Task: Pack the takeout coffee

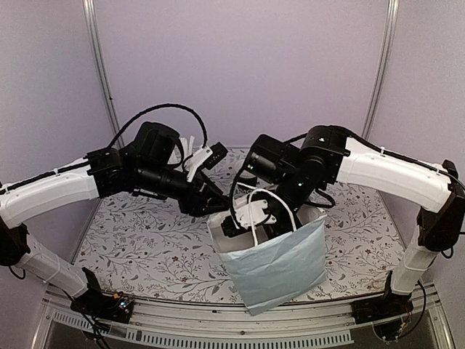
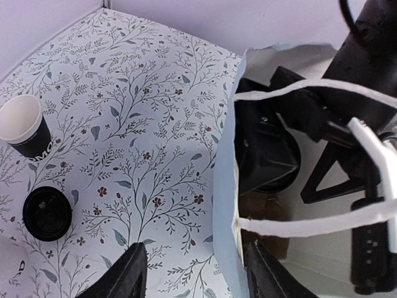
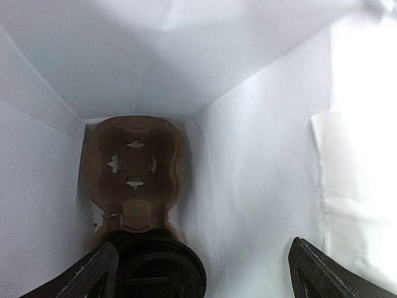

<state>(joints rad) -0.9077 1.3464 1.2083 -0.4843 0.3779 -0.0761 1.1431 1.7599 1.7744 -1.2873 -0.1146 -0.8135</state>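
Observation:
The pale blue bag (image 1: 280, 265) stands open at the table's middle front. My right gripper (image 3: 205, 276) is down inside it, jaws wide apart and holding nothing. Below it a brown cardboard cup carrier (image 3: 133, 167) lies on the bag's floor. A black-lidded cup (image 3: 158, 264) sits in the carrier's near slot, beside my left finger. My left gripper (image 2: 197, 273) is half open and straddles the bag's left wall (image 2: 224, 205), one finger inside and one outside. A second black coffee cup (image 2: 26, 127) with a cream inside stands uncovered on the table behind the bag.
A flat black round lid (image 2: 47, 213) lies on the floral tablecloth (image 2: 142, 124) near the open cup. The bag's white rope handles (image 2: 310, 217) cross its mouth. White cable ties show on the left arm. Both arms crowd over the bag mouth.

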